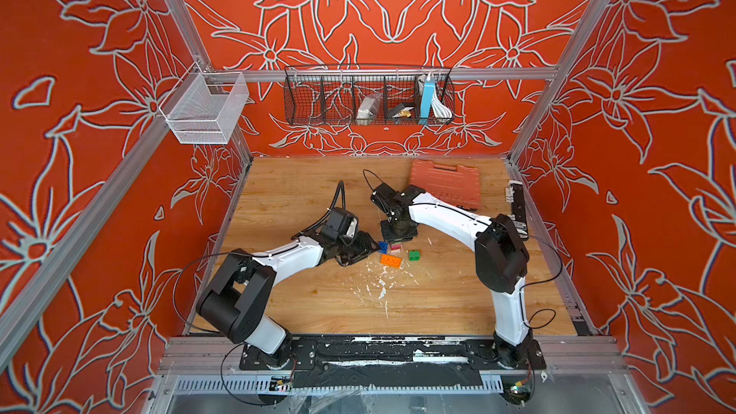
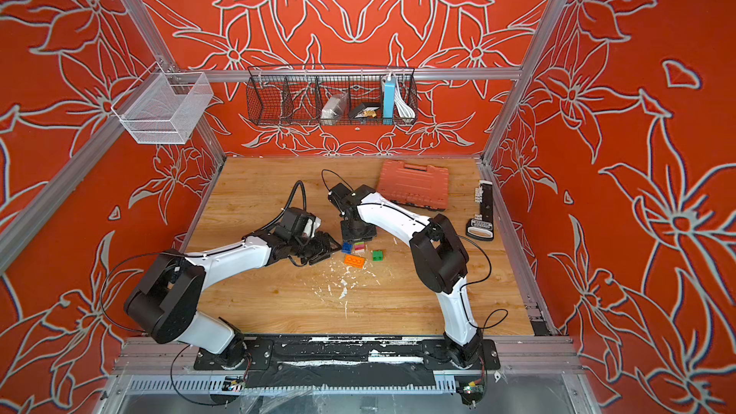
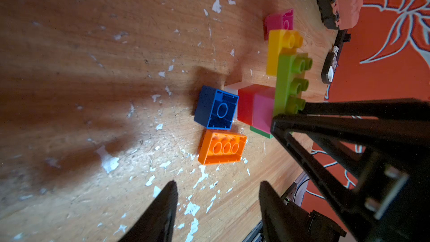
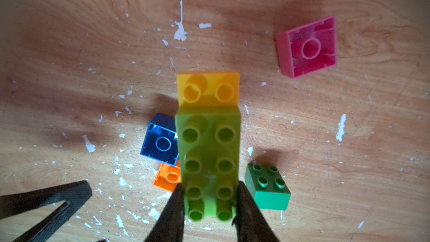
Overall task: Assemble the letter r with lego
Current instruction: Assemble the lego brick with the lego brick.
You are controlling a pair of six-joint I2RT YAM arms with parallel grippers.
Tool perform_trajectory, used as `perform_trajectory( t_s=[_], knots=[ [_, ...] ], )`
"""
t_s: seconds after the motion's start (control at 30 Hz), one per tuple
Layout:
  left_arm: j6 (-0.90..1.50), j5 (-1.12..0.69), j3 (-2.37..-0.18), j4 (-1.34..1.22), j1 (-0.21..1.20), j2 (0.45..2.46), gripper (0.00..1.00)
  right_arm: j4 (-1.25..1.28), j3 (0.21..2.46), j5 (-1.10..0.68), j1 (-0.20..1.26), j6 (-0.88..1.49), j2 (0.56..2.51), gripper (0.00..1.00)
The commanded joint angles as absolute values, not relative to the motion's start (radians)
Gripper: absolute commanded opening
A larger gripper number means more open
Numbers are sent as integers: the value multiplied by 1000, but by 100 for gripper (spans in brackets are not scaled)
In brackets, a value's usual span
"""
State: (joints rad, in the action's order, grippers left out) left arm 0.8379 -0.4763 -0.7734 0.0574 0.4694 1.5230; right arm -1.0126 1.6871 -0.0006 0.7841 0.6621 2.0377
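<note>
In the right wrist view the lime brick (image 4: 209,159) covers most of the orange brick (image 4: 167,178). In the left wrist view you get only a sliver of the green brick (image 3: 261,133) behind the pink brick (image 3: 263,110). Upper centre in a top view, the wire basket (image 1: 302,101) holds things too small to tell.

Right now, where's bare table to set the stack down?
Free: far-left table, between left arm and case; also the near flecked strip, this side of the orange brick. Crowded: the middle, where the blue brick and green brick lie beside the stack.
</note>
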Motion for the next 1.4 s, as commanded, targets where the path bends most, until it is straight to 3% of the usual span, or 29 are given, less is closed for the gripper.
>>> perform_trajectory(
  t_s=[0.0,0.57,0.93,1.37],
  knots=[
    [839,-491,-764,44,467,1511,58,-1012,1611,-3,781,688,2128,0],
    [824,-481,-749,64,467,1469,57,-1001,1475,3,824,693,2218,0],
    [799,-417,-689,149,465,1291,58,-1016,1514,-30,828,627,2198,0],
    [772,-368,-639,266,430,1046,59,-987,1611,64,781,478,1904,0]
  ],
)
